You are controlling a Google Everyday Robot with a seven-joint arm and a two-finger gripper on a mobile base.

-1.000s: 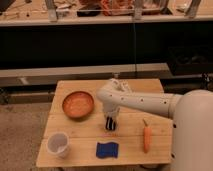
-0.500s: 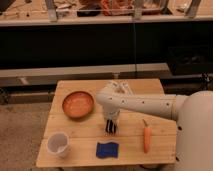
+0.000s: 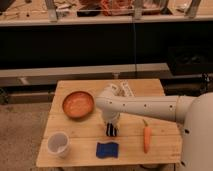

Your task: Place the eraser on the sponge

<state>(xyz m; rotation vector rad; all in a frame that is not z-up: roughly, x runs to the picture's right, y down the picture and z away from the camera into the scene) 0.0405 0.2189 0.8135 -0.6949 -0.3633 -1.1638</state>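
**A:** Change since the last entry?

**B:** Item 1, the eraser (image 3: 111, 131), has come slightly toward the table's front edge, carried by the gripper (image 3: 111, 127). Nothing else has shifted.

**A:** Item 1, location and condition?

**B:** It is a dark striped block hanging roughly on end below the wrist. It is off the wood, just behind the sponge (image 3: 107, 149) and not yet over it. The jaws look closed on its upper part, leaving the lower end free.

**A:** Handling?

**B:** By my judgement it is light, stiff and not fragile, with a rubbery face that should resist slipping. The present hold across the narrow sides, near the top, looks adequate.

**A:** Item 2?

**B:** The sponge is flat, dark blue and wavy-edged, and lies near the front edge of the table (image 3: 85, 132). It is probably soft and yielding. A block set on end there could topple, so laying it on a long face over the middle would sit safer.

**A:** Remaining stock?

**B:**
- The orange bowl (image 3: 78, 104) is at rear left.
- The white cup (image 3: 58, 144) is at front left.
- The carrot (image 3: 146, 138) is to the right of the gripper, well apart from the sponge.
- The white bottle (image 3: 126, 90) is at the rear, behind the arm (image 3: 145, 107).
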